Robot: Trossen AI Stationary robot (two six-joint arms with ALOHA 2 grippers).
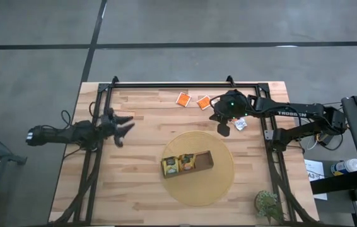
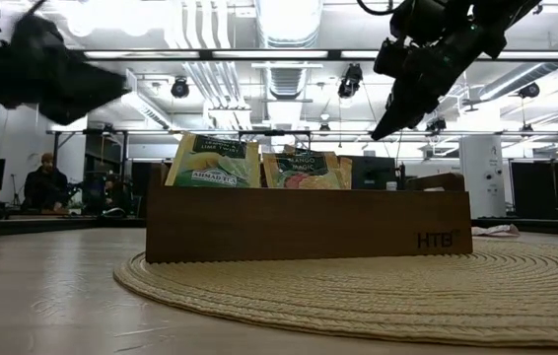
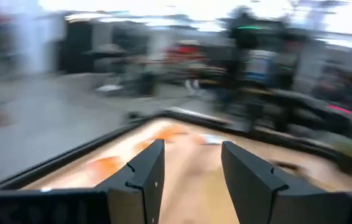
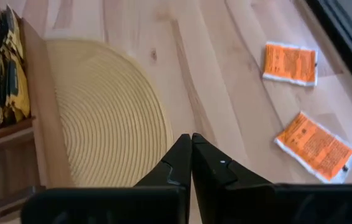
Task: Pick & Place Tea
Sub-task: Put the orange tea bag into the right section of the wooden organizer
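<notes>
Fingers of the right gripper are pressed together, empty, above the table; left fingers parted, moving. Green and yellow sachets fill only part of the wooden tray; two orange sachets remain out.

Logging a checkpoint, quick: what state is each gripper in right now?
Left gripper: open, holding nothing, at the table's left edge.
Right gripper: shut, empty, above the table.
</notes>
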